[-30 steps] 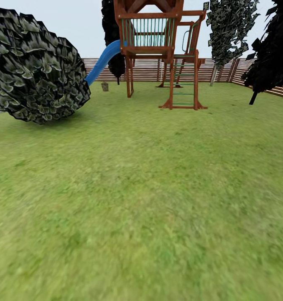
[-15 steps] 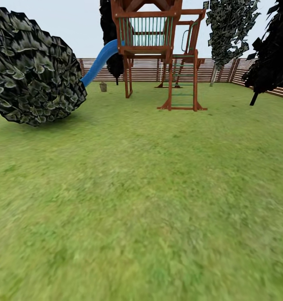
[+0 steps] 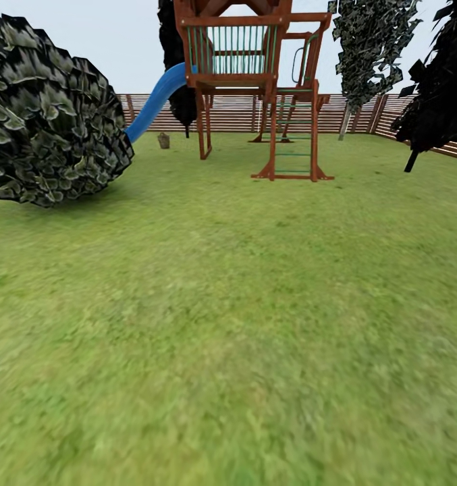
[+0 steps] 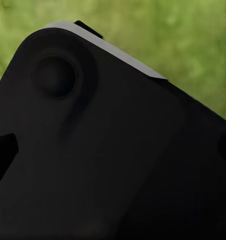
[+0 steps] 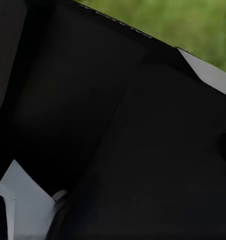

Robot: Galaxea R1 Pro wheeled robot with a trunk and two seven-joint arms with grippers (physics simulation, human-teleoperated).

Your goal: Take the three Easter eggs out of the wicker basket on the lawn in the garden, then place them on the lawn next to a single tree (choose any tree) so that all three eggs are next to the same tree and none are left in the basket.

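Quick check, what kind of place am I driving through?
A fenced back garden, apparently: open lawn, a wooden play tower with a blue slide, and a slatted fence with trees behind.

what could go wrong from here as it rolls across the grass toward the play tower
The big dark bush bulges over the lawn at left; veering that way could brush it. The small brownish object near the blue slide is too far off to identify, so it may be mistaken. Straight ahead, the play tower legs could block the path further on.
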